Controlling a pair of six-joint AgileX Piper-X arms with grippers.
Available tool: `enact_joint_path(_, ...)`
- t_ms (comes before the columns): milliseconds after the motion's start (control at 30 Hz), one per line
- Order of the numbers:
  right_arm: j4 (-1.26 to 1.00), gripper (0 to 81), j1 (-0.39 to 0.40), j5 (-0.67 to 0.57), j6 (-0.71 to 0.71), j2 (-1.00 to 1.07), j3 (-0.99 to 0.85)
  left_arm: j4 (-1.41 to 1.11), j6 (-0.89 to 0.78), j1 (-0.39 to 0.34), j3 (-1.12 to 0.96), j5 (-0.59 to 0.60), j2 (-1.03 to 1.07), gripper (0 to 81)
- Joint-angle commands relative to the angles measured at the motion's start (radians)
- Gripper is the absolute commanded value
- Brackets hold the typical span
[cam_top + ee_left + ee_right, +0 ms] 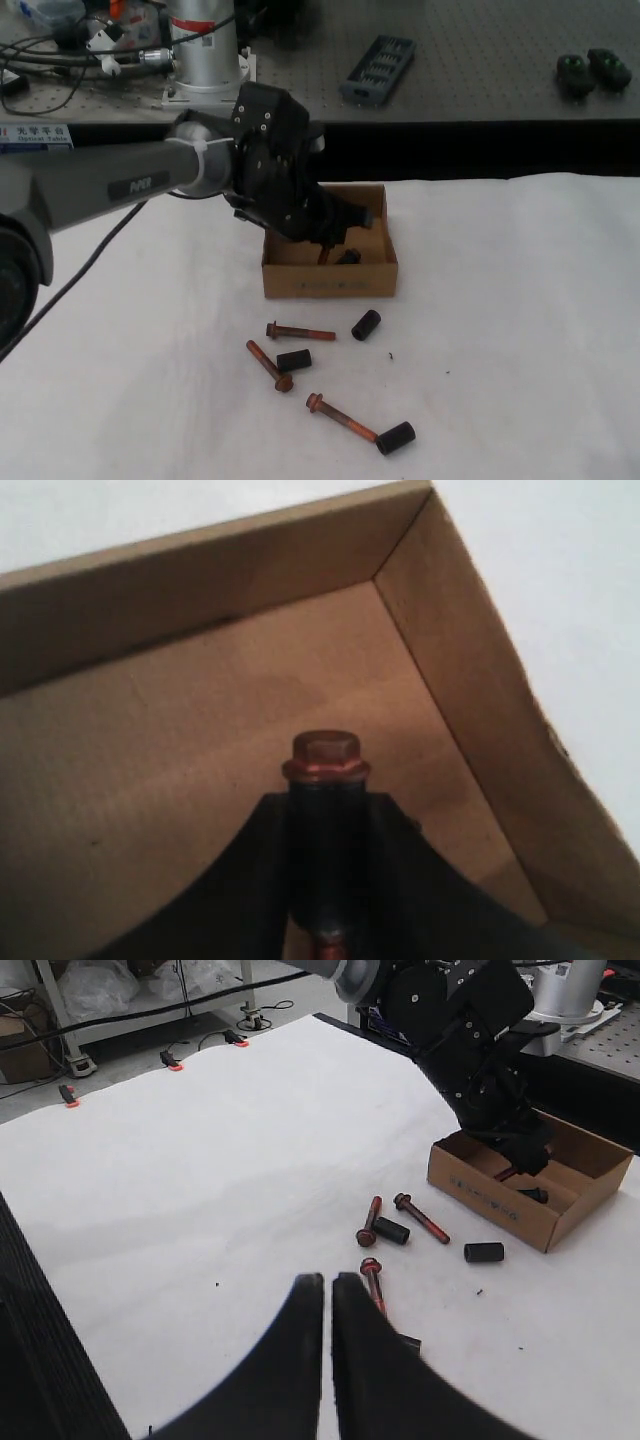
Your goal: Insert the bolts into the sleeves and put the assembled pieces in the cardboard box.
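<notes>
My left gripper (pixel 335 238) hangs inside the cardboard box (pixel 330 282), shut on an assembled piece: a rusty-red bolt (pixel 326 756) seated in a black sleeve (pixel 325 850). Its hex head sticks out above the fingers (pixel 250 880), over the box floor (pixel 180 760). Another black piece (pixel 347 257) lies in the box. On the white cloth in front of the box lie two loose bolts (pixel 300 331) (pixel 270 365), two loose sleeves (pixel 366 325) (pixel 294 360), and a third bolt (pixel 345 417) with its tip against a sleeve (pixel 396 438). My right gripper (pixel 328 1295) is shut and empty, high above the table.
The white cloth (pixel 520 330) covers the bench. Behind it runs a perforated metal table with a blue rack (pixel 377 68), a metal column (pixel 205 45), cables and two dark round parts (pixel 594 72). There is free cloth left and right of the box.
</notes>
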Motion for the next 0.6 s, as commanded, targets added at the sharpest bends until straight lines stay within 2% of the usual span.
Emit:
enact_joint_path(0, 0.000, 3.6, -0.007, 0.002, -0.008, -0.008, -0.003, -0.014, 0.005, -0.001, -0.019, -0.007, 0.002, 0.6)
enact_joint_path(267, 0.000, 3.6, -0.007, 0.002, -0.008, -0.008, -0.003, 0.025, 0.005, -0.001, -0.019, -0.053, 0.012, 0.6)
enact_joint_path(333, 0.000, 3.6, -0.007, 0.002, -0.008, -0.008, -0.003, 0.038, 0.005, -0.001, -0.019, -0.059, 0.012, 5.4)
enact_joint_path(467, 0.000, 3.6, -0.007, 0.002, -0.008, -0.008, -0.003, 0.030, 0.005, -0.001, -0.019, -0.059, 0.012, 19.9)
enact_joint_path(567, 0.000, 3.6, -0.007, 0.002, -0.008, -0.008, -0.003, 0.030, 0.001, -0.001, -0.019, -0.059, 0.009, 24.6)
